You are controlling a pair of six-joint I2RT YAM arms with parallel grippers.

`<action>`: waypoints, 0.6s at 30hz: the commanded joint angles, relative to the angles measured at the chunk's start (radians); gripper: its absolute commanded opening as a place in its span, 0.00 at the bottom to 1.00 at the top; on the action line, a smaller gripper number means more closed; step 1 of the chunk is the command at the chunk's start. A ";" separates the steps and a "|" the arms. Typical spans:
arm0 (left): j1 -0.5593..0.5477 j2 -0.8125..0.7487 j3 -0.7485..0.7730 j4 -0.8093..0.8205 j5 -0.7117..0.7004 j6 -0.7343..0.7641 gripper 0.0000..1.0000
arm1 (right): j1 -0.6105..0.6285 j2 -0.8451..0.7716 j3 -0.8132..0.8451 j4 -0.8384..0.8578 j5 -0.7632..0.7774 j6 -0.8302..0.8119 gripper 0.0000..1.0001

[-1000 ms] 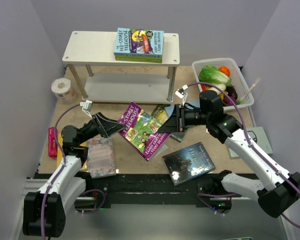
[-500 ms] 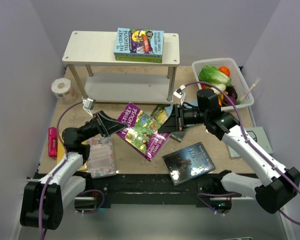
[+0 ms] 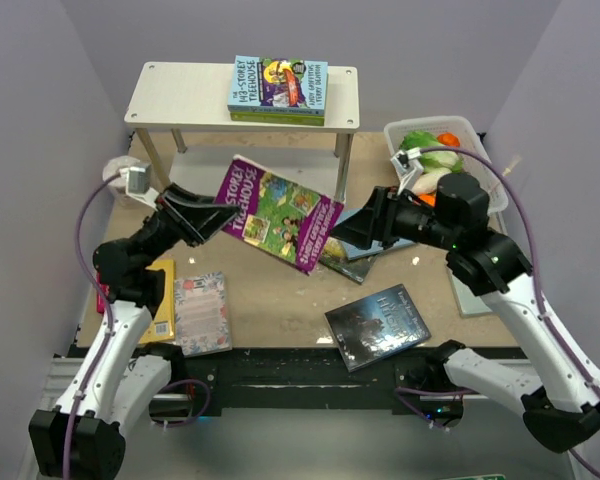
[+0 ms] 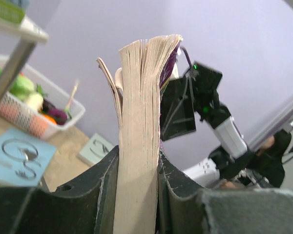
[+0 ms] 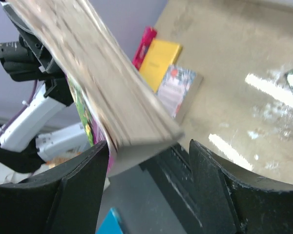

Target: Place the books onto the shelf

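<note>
left gripper [image 3: 212,217] pinches the purple book [image 3: 280,215], tilted just in front of the shelf [image 3: 180,95]; right gripper [image 3: 348,232] jaws spread around its corner.

shelf [image 3: 180,100] top left free, book stack [image 3: 278,88] right
</note>
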 commanded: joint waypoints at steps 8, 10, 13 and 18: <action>-0.002 0.259 0.630 -0.220 -0.453 0.189 0.00 | 0.006 -0.125 0.029 0.227 0.209 0.196 0.70; -0.002 0.333 0.719 -0.242 -0.447 0.204 0.00 | 0.006 -0.120 0.032 0.258 0.219 0.201 0.69; -0.002 0.478 0.870 -0.282 -0.443 0.204 0.00 | 0.004 -0.091 0.051 0.273 0.224 0.194 0.69; -0.002 0.704 1.077 -0.326 -0.413 0.196 0.00 | 0.006 -0.064 0.071 0.293 0.247 0.160 0.67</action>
